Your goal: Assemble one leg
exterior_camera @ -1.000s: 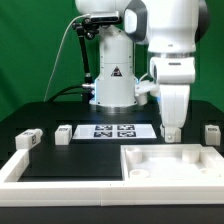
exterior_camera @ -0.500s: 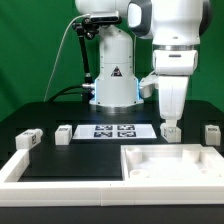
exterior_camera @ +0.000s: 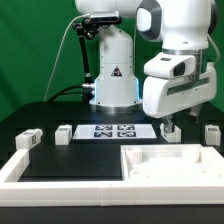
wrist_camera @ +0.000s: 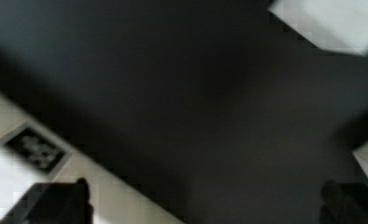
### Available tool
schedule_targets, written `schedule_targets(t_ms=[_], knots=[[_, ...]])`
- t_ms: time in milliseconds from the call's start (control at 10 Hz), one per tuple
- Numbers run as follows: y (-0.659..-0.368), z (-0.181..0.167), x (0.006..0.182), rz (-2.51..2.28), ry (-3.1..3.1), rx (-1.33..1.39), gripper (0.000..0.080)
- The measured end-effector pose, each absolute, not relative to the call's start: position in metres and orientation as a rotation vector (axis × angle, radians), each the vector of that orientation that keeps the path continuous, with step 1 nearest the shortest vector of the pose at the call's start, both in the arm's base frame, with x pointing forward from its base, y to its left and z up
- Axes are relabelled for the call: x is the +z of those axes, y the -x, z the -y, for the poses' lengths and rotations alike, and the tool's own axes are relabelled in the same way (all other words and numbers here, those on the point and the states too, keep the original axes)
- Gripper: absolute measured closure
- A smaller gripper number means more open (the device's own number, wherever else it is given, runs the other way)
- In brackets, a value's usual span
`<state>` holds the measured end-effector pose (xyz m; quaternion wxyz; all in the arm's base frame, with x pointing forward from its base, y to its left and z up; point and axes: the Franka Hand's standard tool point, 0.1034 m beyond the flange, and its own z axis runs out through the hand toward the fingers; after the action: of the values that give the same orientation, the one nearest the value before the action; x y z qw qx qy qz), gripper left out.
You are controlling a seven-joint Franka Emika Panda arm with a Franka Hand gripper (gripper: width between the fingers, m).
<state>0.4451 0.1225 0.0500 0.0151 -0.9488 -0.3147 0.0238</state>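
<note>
1. The hand point(exterior_camera: 170, 124) is turned on the wrist. It hangs low over the dark counter point(exterior_camera: 60, 112), toward the exterior view's right, just past the end of the marker board point(exterior_camera: 113, 130).
2. In the wrist view, the two dark fingertips point(wrist_camera: 53, 205) stand wide apart. Mostly bare counter shows between them, so nothing is gripped.
3. The leg point(exterior_camera: 171, 131), a small white post, stands on the counter directly beneath the hand and is partly hidden by it. Whether a fingertip touches it cannot be told; it appears just clear.
4. Three similar posts point(exterior_camera: 64, 133) stand on the counter, well apart from one another, two toward the exterior view's left and one at its right.
5. The flat white panel point(exterior_camera: 165, 162) lies on the counter near the leg, on the camera's side of it.
</note>
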Motion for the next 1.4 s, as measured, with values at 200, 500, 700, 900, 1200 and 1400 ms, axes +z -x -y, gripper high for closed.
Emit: schedule_targets(t_ms=[200,500,700,900,1200,1400], knots=[[-0.438,-0.145,0.050,0.657,3.035,0.084,0.0150],[-0.437,-0.163,0.050,0.243,3.073,0.098,0.0150],[-0.440,-0.167,0.052,-0.015,3.073,0.111,0.0150],[-0.439,-0.169,0.052,-0.126,3.066,0.118,0.0150],[-0.431,-0.173,0.051,-0.131,3.068,0.165,0.0150],[-0.424,-0.179,0.053,-0.124,3.066,0.363,0.0150]])
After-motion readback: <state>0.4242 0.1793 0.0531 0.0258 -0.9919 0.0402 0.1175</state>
